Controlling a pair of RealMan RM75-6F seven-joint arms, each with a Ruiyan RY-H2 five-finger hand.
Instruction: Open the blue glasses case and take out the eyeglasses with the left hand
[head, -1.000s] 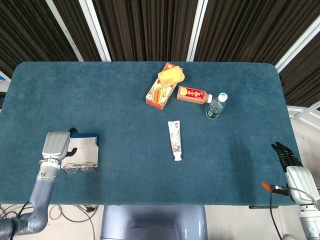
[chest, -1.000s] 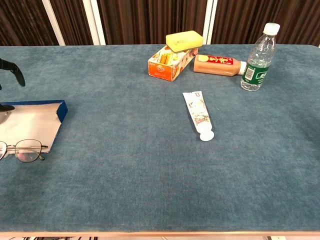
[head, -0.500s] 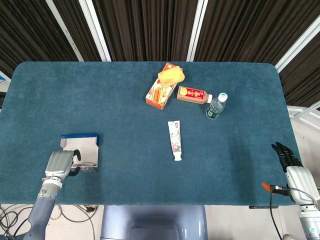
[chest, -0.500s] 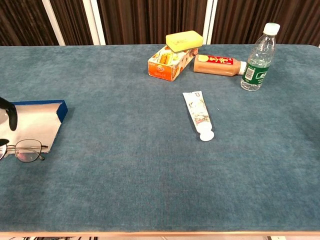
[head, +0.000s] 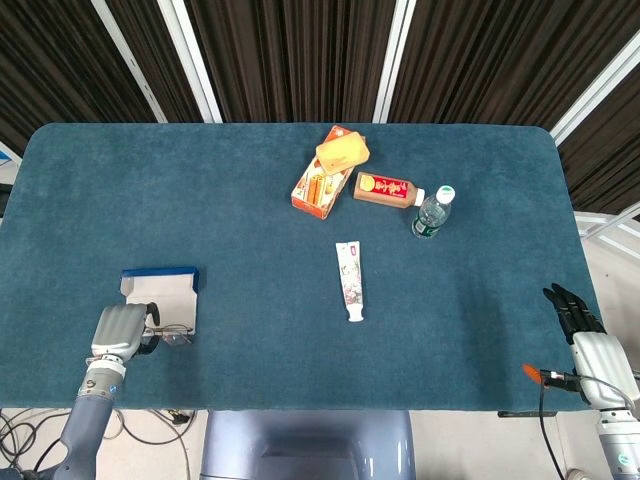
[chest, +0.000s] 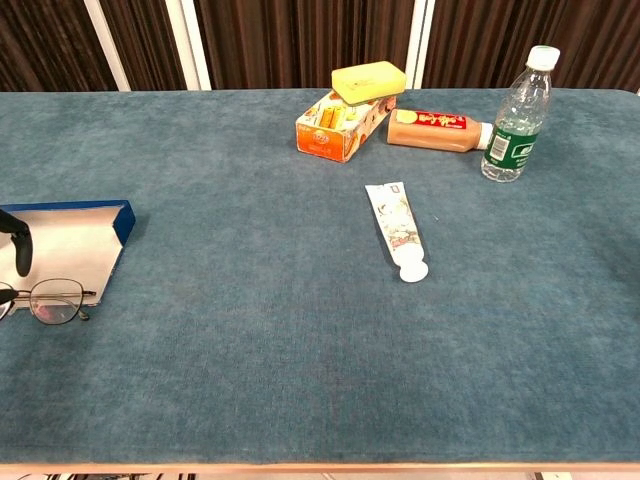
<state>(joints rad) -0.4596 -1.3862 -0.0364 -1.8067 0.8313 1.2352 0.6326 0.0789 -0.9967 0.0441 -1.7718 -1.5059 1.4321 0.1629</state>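
Your left robot hand (head: 120, 328) sits over the near end of the eyeglasses (chest: 55, 300), which lie on the worktop (head: 260, 240) touching the open blue glasses case (head: 162, 289); whether it grips them, you cannot tell. Your right robot hand (head: 576, 310) holds nothing.

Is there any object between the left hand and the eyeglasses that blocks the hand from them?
Nothing visible does. The left hand is right beside the eyeglasses, which lie on the table at the near edge of the open case. The other items lie far off to the right.
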